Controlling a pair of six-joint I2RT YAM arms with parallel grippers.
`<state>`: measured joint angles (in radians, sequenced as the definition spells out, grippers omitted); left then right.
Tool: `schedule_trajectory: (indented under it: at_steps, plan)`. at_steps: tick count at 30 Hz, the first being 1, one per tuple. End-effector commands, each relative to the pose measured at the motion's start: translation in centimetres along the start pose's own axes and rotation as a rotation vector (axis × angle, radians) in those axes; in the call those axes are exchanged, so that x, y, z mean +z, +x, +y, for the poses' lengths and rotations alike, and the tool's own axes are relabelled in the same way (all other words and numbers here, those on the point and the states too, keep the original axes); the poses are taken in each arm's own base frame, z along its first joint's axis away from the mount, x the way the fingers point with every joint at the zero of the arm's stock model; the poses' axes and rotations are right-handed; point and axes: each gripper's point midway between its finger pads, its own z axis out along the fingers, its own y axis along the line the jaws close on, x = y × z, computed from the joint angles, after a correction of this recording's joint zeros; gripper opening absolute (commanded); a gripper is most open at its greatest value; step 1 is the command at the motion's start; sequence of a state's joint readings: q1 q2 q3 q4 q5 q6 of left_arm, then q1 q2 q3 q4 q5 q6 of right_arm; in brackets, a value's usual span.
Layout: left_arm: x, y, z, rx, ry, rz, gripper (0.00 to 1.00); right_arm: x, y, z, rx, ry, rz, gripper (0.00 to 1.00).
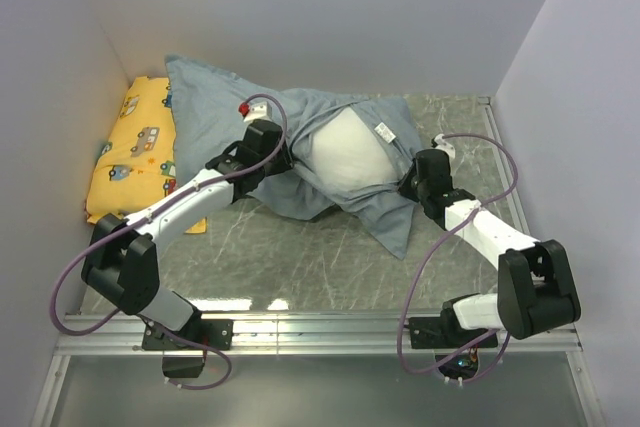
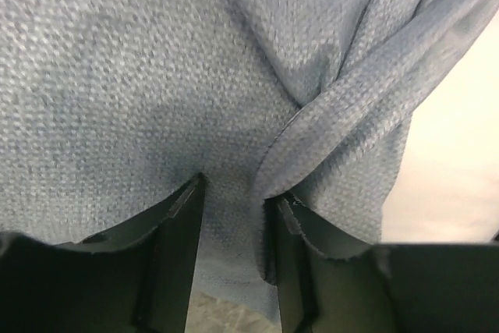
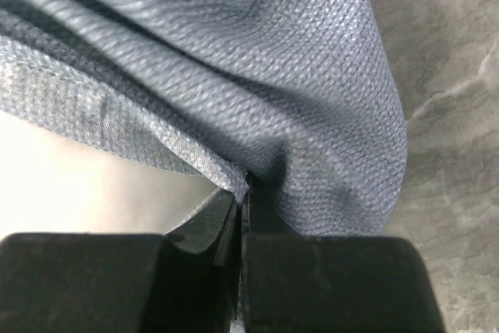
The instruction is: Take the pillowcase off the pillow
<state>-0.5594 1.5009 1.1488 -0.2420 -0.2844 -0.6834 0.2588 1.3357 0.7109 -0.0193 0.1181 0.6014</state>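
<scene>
Pillowcase (image 1: 215, 107): blue-grey inner side out, bunched across the upper middle of the top view, one end against the yellow cushion (image 1: 135, 147) at left, a flap trailing toward lower centre.

Pillow (image 1: 345, 152): white belly bare through the case mouth at centre frame, the rest inside the cloth. It lies on the worktop (image 1: 300, 247).

Left tool (image 2: 238, 193): jaws part-way apart. Cloth sits behind the gap and a fold drapes over the right-hand finger, but nothing looks clamped.

Right tool (image 3: 242, 196): jaws closed tight. The hem of the case runs into the nip at the tips, so it looks pinched there, at the right edge of the mouth, with white pillow showing just left of it.

Step in hand, as I read it: peeling the mouth back off the pillow, about half done. One side is gripped, the other is loose.

Next move calls for the left tool to take a fresh bite of cloth on its side of the mouth, fabric only. Then both draw the case toward the upper left, off the pillow.
</scene>
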Motion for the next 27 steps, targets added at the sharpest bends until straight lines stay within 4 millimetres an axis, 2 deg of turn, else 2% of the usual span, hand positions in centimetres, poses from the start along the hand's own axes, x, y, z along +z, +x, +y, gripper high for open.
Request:
schedule_trajectory:
  at_steps: [1,6,9,11,14,15,18,21,22,23,24,25,26,27]
  plan:
    - [-0.2,0.3,1.8,0.057,-0.109,-0.001,0.47,-0.9,-1.0,0.5,-0.01,-0.028,-0.034,0.0]
    - [-1.7,-1.0,3.9,0.082,-0.196,-0.053,0.54,-0.9,-0.8,0.4,-0.009,-0.033,-0.033,0.0]
    - [-2.8,-2.2,4.1,0.088,-0.206,-0.075,0.61,-0.9,-0.7,0.5,-0.012,-0.035,-0.029,0.0]
    - [-3.5,-3.2,3.3,0.079,-0.182,-0.092,0.64,-0.8,-0.7,0.4,-0.015,-0.032,-0.025,0.0]
    - [-5.1,-5.2,1.6,0.07,-0.125,-0.128,0.73,-0.7,-0.5,0.6,-0.014,-0.041,-0.015,0.0]
    - [-6.0,-6.1,1.2,0.068,-0.105,-0.151,0.78,-0.7,-0.5,0.6,-0.013,-0.041,-0.015,0.0]
    - [-8.8,-9.0,-0.3,0.056,-0.058,-0.224,0.85,-0.8,-0.7,0.6,-0.019,-0.036,-0.013,0.0]
    - [-10.8,-10.2,-1.8,0.072,-0.008,-0.254,0.88,-0.9,-1.0,0.6,-0.021,-0.029,-0.018,0.0]
    - [-11.8,-11.2,-2.9,0.071,0.013,-0.277,0.88,-1.0,-1.0,0.7,-0.017,-0.035,-0.021,0.0]
    - [-12.4,-11.1,-4.2,0.088,0.026,-0.283,0.89,-1.0,-1.0,0.8,-0.016,-0.043,-0.024,0.0]
    - [-12.1,-10.6,-4.9,0.116,0.021,-0.265,0.89,-1.0,-0.8,0.9,-0.011,-0.049,-0.016,0.0]
    - [-12.7,-11.3,-6.5,0.113,0.051,-0.282,0.9,-0.9,-0.7,1.0,-0.013,-0.053,-0.012,0.0]
    - [-13.0,-10.7,-8.1,0.13,0.081,-0.274,0.9,-0.9,-0.6,0.9,-0.011,-0.052,-0.009,0.0]
    - [-11.8,-9.7,-9.3,0.151,0.084,-0.253,0.9,-0.9,-0.6,1.0,-0.012,-0.053,-0.008,0.0]
